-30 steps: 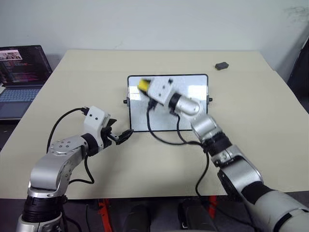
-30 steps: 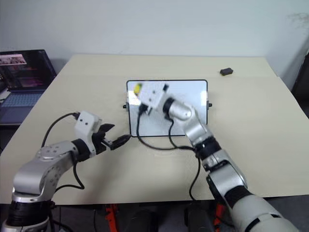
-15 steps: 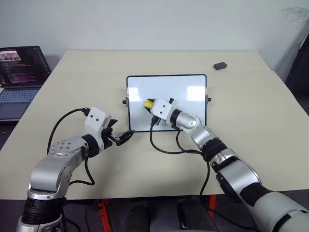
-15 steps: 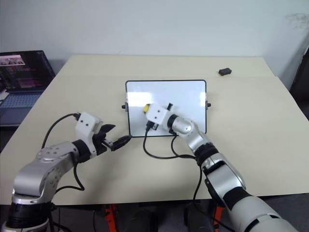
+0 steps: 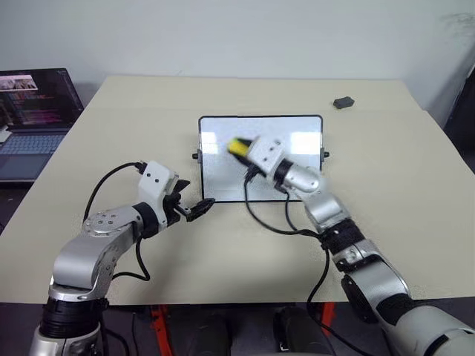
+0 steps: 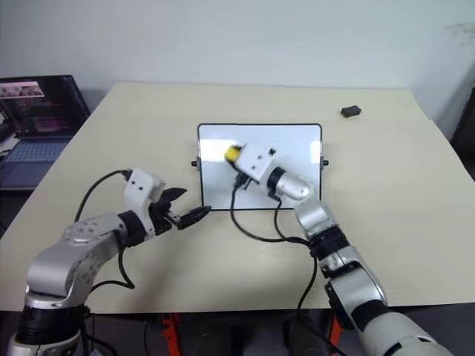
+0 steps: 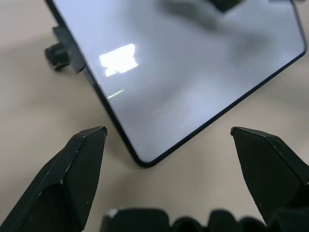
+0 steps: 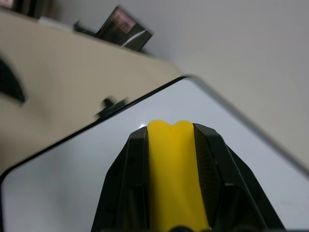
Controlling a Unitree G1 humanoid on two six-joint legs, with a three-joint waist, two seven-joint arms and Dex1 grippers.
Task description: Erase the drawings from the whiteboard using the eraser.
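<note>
left gripper (image 5: 194,211): jaws apart, empty, poised just off the near left corner of the whiteboard (image 5: 223,185); near corner framed between the open fingers (image 7: 82,164) in the left wrist view, no contact seen.
risk, board slip: nothing pinned the frame; could have slid across the table (image 5: 111,133) under a wipe if left unbraced.
right gripper (image 8: 171,140): clamped on the eraser (image 5: 238,146), over the board's left half, toward its far edge.
risk, grip: yellow block squeezed and bulging between the pads; could have twisted or popped out under a hard stroke.
drawings: none made out on the white face, glare patches only; faint marks could have been missed.
risk, cable: right wrist's black lead (image 5: 260,215) looped over the board's near edge; might have snagged the frame.
far corners: dark lump (image 5: 342,101) at far right, laptop (image 5: 33,111) off the far left, well apart.
</note>
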